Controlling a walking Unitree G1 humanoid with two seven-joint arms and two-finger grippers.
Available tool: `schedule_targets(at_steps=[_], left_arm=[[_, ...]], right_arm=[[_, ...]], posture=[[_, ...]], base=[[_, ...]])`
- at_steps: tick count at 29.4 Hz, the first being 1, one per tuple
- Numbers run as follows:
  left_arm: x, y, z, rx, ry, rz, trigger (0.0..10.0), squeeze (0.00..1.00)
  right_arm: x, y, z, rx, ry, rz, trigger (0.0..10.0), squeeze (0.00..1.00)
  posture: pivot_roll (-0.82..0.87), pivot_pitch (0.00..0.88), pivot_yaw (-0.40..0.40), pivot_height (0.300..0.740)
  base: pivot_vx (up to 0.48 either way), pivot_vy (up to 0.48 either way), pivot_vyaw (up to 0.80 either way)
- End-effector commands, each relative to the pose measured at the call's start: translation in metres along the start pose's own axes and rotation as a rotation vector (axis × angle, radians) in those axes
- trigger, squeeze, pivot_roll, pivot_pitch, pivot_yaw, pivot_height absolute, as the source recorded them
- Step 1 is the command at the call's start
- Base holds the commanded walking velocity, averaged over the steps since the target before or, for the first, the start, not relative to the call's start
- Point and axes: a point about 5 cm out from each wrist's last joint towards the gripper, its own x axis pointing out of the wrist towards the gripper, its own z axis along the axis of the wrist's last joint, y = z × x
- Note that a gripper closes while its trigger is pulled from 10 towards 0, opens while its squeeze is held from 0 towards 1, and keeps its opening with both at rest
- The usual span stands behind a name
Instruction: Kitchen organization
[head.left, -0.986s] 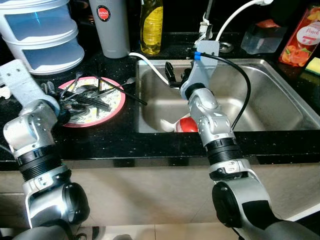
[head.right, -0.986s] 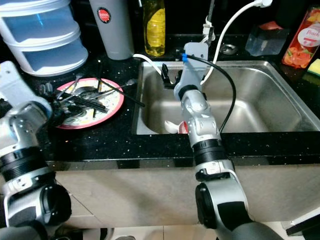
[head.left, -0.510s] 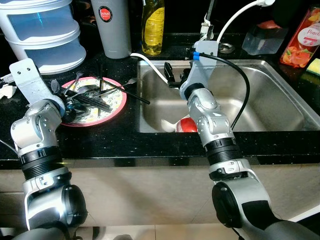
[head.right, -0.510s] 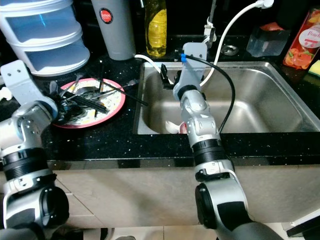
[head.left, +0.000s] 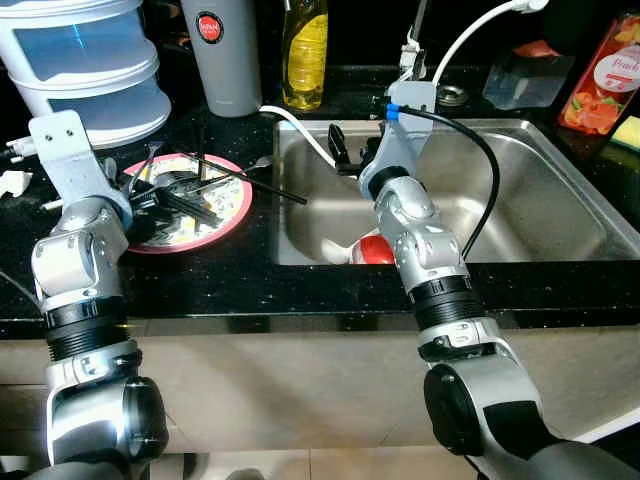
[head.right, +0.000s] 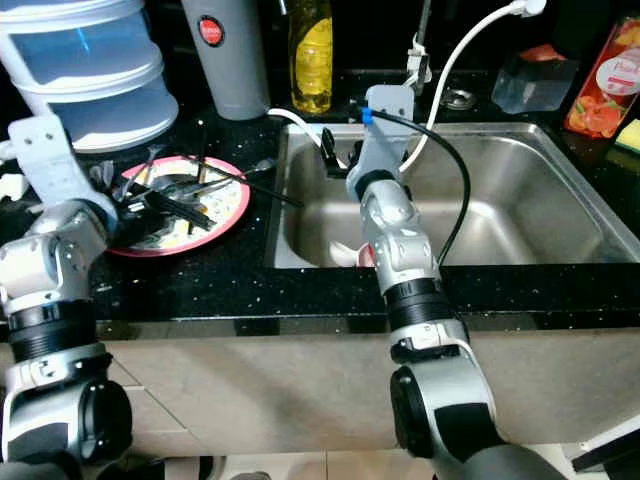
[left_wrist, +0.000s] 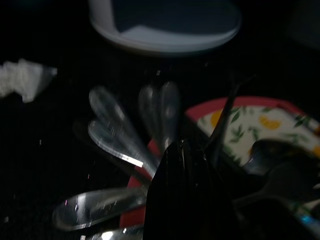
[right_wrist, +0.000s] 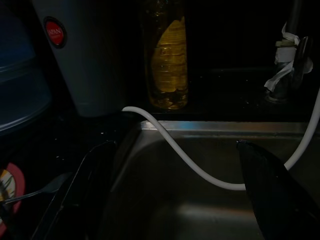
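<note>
The left gripper (left_wrist: 187, 200), fingers pressed together, is now reaching over the cutlery on the pink-rimmed plate (head.left: 232, 215) beneath it, starting the cutlery sorting, while the right gripper (head.left: 345, 152) is waiting spread open over the sink (head.left: 540, 215).

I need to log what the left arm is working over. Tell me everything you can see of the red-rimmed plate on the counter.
The plate is round with a red rim and a pale centre printed with leaves and orange fruit. It lies flat on the black speckled counter, left of the steel sink. Dark utensils are heaped on it, one long handle overhanging toward the sink; shiny spoons lie at its edge. The left gripper, fingers together, is at the plate's left rim.
</note>
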Motion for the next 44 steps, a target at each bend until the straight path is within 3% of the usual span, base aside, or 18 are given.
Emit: schedule_targets(at_steps=[1,4,7,8,10,11,17,21,22,30,38,39,40,41,42,44], left_arm=[[-0.002,0.003,0.012,0.02,-0.051,-0.002,0.0,0.0],[-0.01,-0.018,0.029,0.005,-0.143,-0.137,0.0,0.0],[-0.013,-0.021,0.03,0.026,-0.135,-0.139,0.0,0.0],[-0.014,-0.021,0.03,0.029,-0.131,-0.124,10.0,0.0],[-0.015,-0.02,0.029,0.03,-0.128,-0.113,10.0,0.0],[-0.018,-0.019,0.028,0.022,-0.123,-0.076,10.0,1.0],[-0.019,-0.01,0.02,0.029,-0.091,0.008,10.0,1.0],[-0.019,-0.006,0.005,0.011,-0.005,0.041,10.0,1.0],[-0.019,-0.007,0.0,-0.001,0.021,0.037,10.0,0.0],[-0.021,-0.016,-0.021,-0.035,0.107,0.033,10.0,0.0],[-0.016,-0.005,-0.039,-0.089,0.18,0.092,10.0,0.0],[-0.016,-0.002,-0.037,-0.057,0.162,0.12,10.0,0.0],[-0.017,-0.003,-0.03,0.028,0.096,0.137,10.0,0.0],[-0.017,-0.003,-0.028,0.048,0.08,0.137,10.0,0.0],[-0.018,-0.005,-0.024,0.052,0.047,0.123,10.0,1.0],[-0.019,-0.007,-0.018,0.048,0.012,0.114,10.0,1.0]], right_arm=[[0.0,-0.001,-0.002,0.003,0.011,-0.006,10.0,0.0],[0.0,-0.001,-0.002,0.003,0.011,-0.005,10.0,0.0],[0.0,0.0,-0.002,0.003,0.009,-0.002,10.0,0.0],[0.0,0.0,-0.001,0.004,0.007,-0.002,10.0,0.0],[0.0,0.0,-0.001,0.004,0.007,-0.002,10.0,0.0],[-0.001,-0.001,-0.002,0.004,0.007,-0.006,10.0,0.0],[-0.001,0.0,-0.003,0.005,0.01,-0.004,10.0,0.0],[0.0,0.002,-0.003,0.008,0.009,0.005,10.0,0.0],[0.001,0.003,-0.002,0.009,0.009,0.007,10.0,0.0],[0.001,0.004,-0.003,0.008,0.011,0.012,10.0,0.0],[0.0,0.003,-0.003,0.007,0.014,0.006,10.0,0.0],[-0.001,0.002,-0.003,0.007,0.014,0.004,10.0,0.0],[-0.001,0.001,-0.003,0.007,0.014,0.0,10.0,0.0],[-0.001,0.001,-0.003,0.007,0.014,-0.001,10.0,0.0],[-0.001,0.001,-0.003,0.007,0.014,-0.002,10.0,0.0],[-0.001,0.001,-0.003,0.008,0.013,-0.002,10.0,0.0]], posture=[[0.22,0.0,0.017,0.74],[0.22,0.0,0.019,0.74],[0.22,0.0,0.025,0.74],[0.22,0.0,0.025,0.74],[0.22,0.0,0.025,0.74],[0.22,0.0,0.028,0.74],[0.23,0.0,0.024,0.74],[0.23,0.0,0.018,0.74],[0.23,0.0,0.018,0.74],[0.24,0.0,0.016,0.74],[0.23,0.0,0.019,0.74],[0.23,0.0,0.019,0.74],[0.23,0.0,0.019,0.74],[0.23,0.0,0.019,0.74],[0.23,0.0,0.018,0.74],[0.23,0.0,0.018,0.74]], base=[[0.0,0.0,0.0],[0.0,0.0,0.0],[0.0,0.0,0.0],[0.0,0.0,0.0],[0.0,0.0,0.0],[0.0,0.0,0.0],[0.0,0.0,0.0],[0.0,0.0,0.0],[0.0,0.0,0.0],[0.0,0.0,0.0],[0.0,0.0,0.0],[0.0,0.0,0.0],[0.0,0.0,0.0],[0.0,0.0,0.0],[0.0,0.0,0.0],[0.0,0.0,0.0]])
